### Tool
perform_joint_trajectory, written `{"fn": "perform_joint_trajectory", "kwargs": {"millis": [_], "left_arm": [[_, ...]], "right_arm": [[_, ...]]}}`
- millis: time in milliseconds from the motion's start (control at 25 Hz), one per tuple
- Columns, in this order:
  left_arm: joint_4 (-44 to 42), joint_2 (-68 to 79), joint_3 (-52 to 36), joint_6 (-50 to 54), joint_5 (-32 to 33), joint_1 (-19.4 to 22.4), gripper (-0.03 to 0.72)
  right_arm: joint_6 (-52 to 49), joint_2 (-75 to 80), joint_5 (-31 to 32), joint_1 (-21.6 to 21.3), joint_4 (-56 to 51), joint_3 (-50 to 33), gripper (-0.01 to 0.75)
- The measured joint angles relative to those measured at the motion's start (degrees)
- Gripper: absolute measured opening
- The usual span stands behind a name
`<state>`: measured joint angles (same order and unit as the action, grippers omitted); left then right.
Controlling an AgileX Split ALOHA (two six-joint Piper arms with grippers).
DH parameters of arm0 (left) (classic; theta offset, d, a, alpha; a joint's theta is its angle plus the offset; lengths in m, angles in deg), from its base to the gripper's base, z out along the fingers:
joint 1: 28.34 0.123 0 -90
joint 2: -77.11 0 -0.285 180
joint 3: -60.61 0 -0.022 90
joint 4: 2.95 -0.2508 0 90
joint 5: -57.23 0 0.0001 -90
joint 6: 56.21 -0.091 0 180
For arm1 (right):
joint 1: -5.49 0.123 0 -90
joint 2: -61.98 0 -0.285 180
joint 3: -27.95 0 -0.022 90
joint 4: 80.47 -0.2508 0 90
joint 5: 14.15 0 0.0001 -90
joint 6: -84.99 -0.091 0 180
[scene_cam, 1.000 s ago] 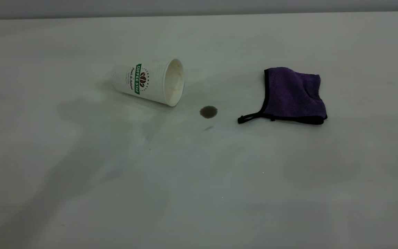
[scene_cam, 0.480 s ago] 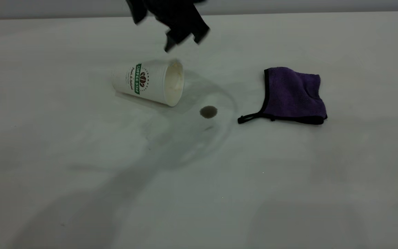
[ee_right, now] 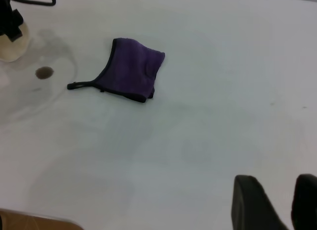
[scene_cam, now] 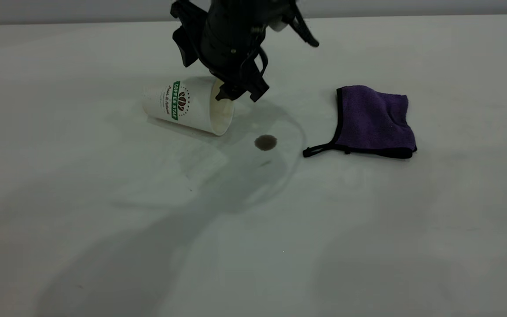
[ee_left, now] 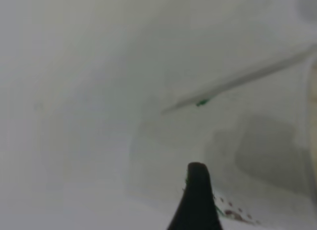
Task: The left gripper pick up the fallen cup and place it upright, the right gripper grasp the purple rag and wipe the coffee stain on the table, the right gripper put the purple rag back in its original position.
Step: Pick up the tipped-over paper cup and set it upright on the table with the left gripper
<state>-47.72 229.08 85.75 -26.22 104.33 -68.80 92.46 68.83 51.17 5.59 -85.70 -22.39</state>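
Exterior view: the cup (scene_cam: 188, 104) lay on its side on the table (scene_cam: 104, 246), mouth turned toward the right of the view and toward the coffee stain (scene_cam: 265, 141), green band and bean logo facing the camera. The left gripper (scene_cam: 240, 93) hung down from the top edge, its black fingertips (scene_cam: 226, 93) right at the cup's open rim; the two tips stood apart, one in front of the mouth, one just outside it, nothing pinched between them. The stain sat just beside the cup's mouth, a small round brown blot, between cup and purple rag (scene_cam: 374, 121). The rag lay flat and bunched, well apart from the cup, its black corner loop (scene_cam: 317, 150) trailing toward the stain. Broad grey shadows crossed the near table. Left wrist view: very close and blurred; one dark fingertip (ee_left: 197, 200) showed against the cup's white ribbed wall (ee_left: 233, 141), with a fleck of green and some small print near it; contact could not be told here. Right wrist view: the right gripper (ee_right: 277, 203) was held over bare table well away from the rag (ee_right: 130, 74), its two dark fingers (ee_right: 252, 203) side by side with a narrow gap, gripping nothing. Stain (ee_right: 44, 72) and the cup's rim (ee_right: 11, 48) showed far off, the left gripper's tip (ee_right: 10, 22) over the rim.
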Motion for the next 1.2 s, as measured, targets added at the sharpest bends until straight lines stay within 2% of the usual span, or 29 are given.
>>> {"fn": "perform_joint_trajectory", "kwargs": {"millis": [200, 320, 440, 640, 720, 800, 920, 1200], "left_arm": [[-3.34, 2.67, 0.44, 0.82, -0.15, 0.0, 0.679], [-6.78, 4.24, 0.5, 1.67, 0.61, 0.0, 0.626], [-11.13, 5.27, 0.5, 2.97, 2.68, 0.0, 0.489], [-17.71, 5.44, 1.3, 2.86, 7.01, 0.0, 0.09], [-17.55, 4.62, 2.85, 0.88, 8.62, 0.0, 0.026], [-14.19, 2.83, 4.94, -3.14, 8.74, 0.21, 0.018], [-2.41, -2.03, 8.6, -11.53, 7.73, 2.17, 0.017], [31.34, -9.96, 12.44, -35.96, 4.09, 13.69, 0.016]], "right_arm": [[0.0, 0.0, 0.0, 0.0, 0.0, 0.0, 0.238], [0.0, 0.0, 0.0, 0.0, 0.0, 0.0, 0.238], [0.0, 0.0, 0.0, 0.0, 0.0, 0.0, 0.238], [0.0, 0.0, 0.0, 0.0, 0.0, 0.0, 0.238], [0.0, 0.0, 0.0, 0.0, 0.0, 0.0, 0.238], [0.0, 0.0, 0.0, 0.0, 0.0, 0.0, 0.238], [0.0, 0.0, 0.0, 0.0, 0.0, 0.0, 0.238], [0.0, 0.0, 0.0, 0.0, 0.0, 0.0, 0.238]]}}
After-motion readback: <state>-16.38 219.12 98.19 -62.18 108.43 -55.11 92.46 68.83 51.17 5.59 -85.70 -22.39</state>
